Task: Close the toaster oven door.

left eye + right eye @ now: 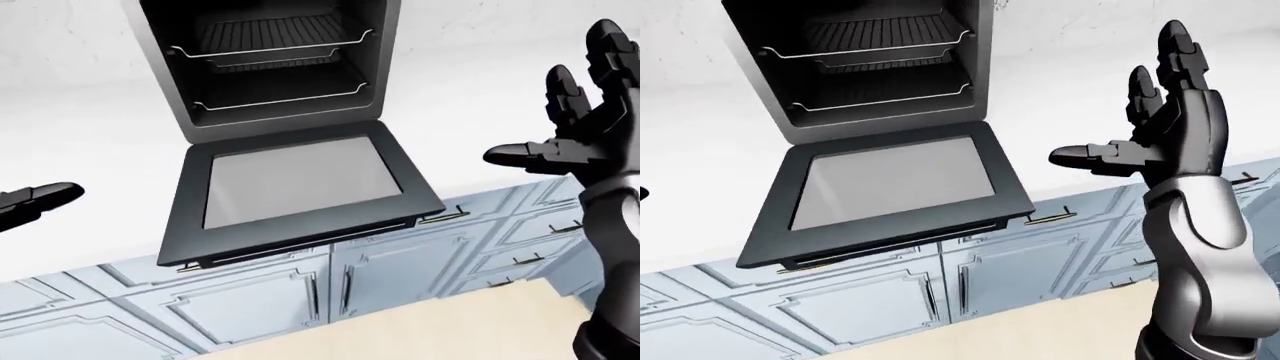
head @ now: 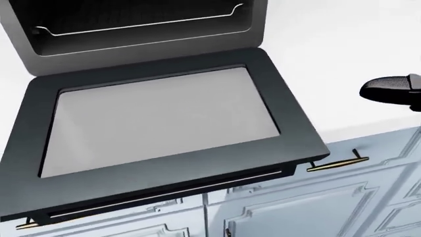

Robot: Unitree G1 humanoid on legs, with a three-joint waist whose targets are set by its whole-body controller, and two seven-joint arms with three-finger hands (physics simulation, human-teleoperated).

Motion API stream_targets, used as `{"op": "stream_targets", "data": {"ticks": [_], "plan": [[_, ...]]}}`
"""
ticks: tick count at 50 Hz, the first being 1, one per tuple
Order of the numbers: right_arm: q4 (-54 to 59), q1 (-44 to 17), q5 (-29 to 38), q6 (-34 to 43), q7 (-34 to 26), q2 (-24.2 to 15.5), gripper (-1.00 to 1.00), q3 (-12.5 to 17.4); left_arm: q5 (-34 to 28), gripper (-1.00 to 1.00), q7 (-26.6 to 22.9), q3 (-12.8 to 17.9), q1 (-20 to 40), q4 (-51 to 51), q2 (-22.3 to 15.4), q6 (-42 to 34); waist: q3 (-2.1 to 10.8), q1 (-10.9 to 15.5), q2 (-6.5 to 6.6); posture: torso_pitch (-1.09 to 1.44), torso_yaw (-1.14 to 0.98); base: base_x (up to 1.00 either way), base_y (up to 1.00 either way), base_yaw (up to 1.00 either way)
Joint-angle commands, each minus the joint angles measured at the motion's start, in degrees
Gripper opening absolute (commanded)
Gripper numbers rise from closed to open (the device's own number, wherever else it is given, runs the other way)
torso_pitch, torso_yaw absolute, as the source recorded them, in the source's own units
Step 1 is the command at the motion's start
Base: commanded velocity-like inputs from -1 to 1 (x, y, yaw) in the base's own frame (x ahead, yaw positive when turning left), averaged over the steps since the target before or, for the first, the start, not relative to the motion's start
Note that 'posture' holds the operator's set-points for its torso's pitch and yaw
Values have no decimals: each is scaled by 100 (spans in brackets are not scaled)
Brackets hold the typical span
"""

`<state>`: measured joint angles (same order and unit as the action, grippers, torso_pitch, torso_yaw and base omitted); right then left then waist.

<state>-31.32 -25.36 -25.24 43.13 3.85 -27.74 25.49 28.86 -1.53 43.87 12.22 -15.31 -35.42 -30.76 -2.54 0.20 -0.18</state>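
My right hand [image 1: 1160, 131] upright at right of the right-eye view, 3 fingers spread wide, holding nothing. My left hand [image 1: 35, 201] only a dark tip at the left edge of the left-eye view; spread cannot be told. Toaster oven door [image 1: 300, 196] center frame, dropped flat, overhanging pale blue cabinets [image 1: 260, 296]. Above it, toaster oven [image 1: 275, 64] cavity with 2 wire racks [image 1: 270, 37].

- Head view looks steeply down, close on the open toaster oven door [image 2: 164, 133];
- both eye views sit farther off, sharing door, oven cavity [image 1: 275, 64] and cabinets [image 1: 870, 300].
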Motion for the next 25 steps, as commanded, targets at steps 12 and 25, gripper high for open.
{"op": "stream_targets", "data": {"ticks": [12, 25], "plan": [[-21, -157, -138, -201, 116, -205, 100, 155, -1, 100, -50, 53, 96, -242, -126, 164, 104, 84, -27, 0, 0, 1, 7, 0], [-28, -127, -88, -235, 89, -192, 100, 126, 1, 100, -59, 71, 98, -232, -133, 172, 49, 5, 62, 0, 0, 3, 0, 0]]}}
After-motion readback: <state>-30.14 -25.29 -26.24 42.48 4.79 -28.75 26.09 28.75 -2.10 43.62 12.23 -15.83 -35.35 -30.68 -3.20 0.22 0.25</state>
